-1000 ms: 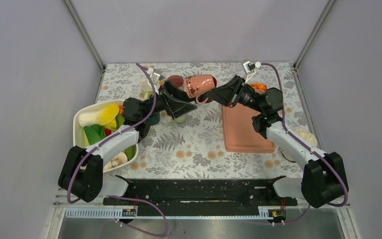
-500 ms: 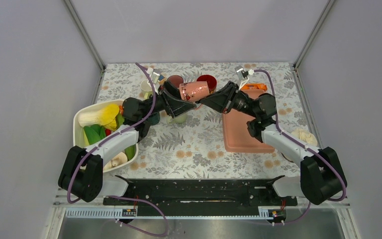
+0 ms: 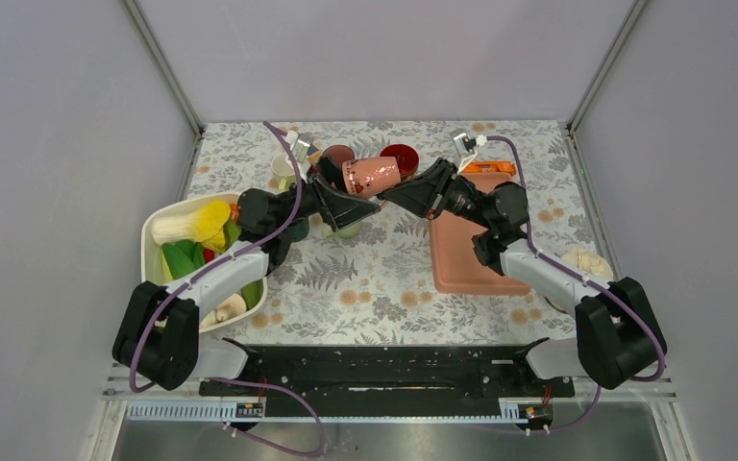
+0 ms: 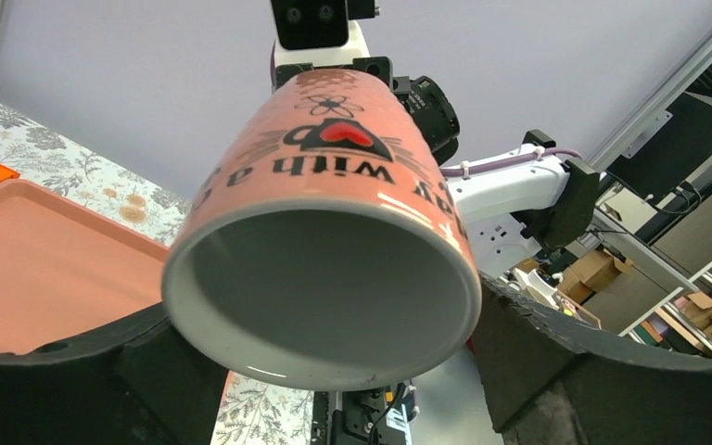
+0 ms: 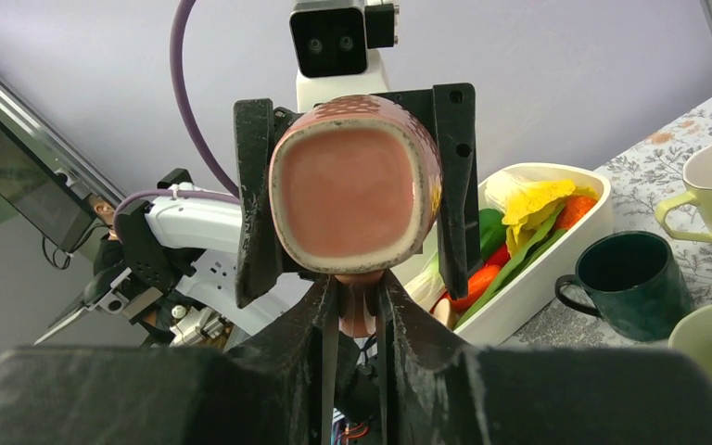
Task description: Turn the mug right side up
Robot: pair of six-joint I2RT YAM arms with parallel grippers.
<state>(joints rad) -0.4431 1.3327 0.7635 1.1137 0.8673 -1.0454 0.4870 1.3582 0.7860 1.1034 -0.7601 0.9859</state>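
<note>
The pink mug (image 3: 370,176) hangs in the air over the back of the table, lying on its side. Its mouth (image 4: 324,297) faces the left wrist and its flat base (image 5: 355,181) faces the right wrist. My right gripper (image 3: 394,192) is shut on the mug's handle (image 5: 360,311), which points down between its fingers (image 5: 320,324). My left gripper (image 3: 354,184) stands open around the mug's body, with one finger (image 5: 258,204) close on each side near the rim. Whether those fingers touch the mug is unclear.
A white bin (image 3: 159,240) of vegetables stands at the left and a pink tray (image 3: 476,254) at the right. Below and behind the mug are a dark green mug (image 5: 626,278), a cream mug (image 3: 283,168), a red cup (image 3: 402,158) and a maroon cup (image 3: 338,154).
My right arm has carried the mug leftward, in between the left gripper's fingers. The red cup behind it has come into view. The left arm has hardly moved.
</note>
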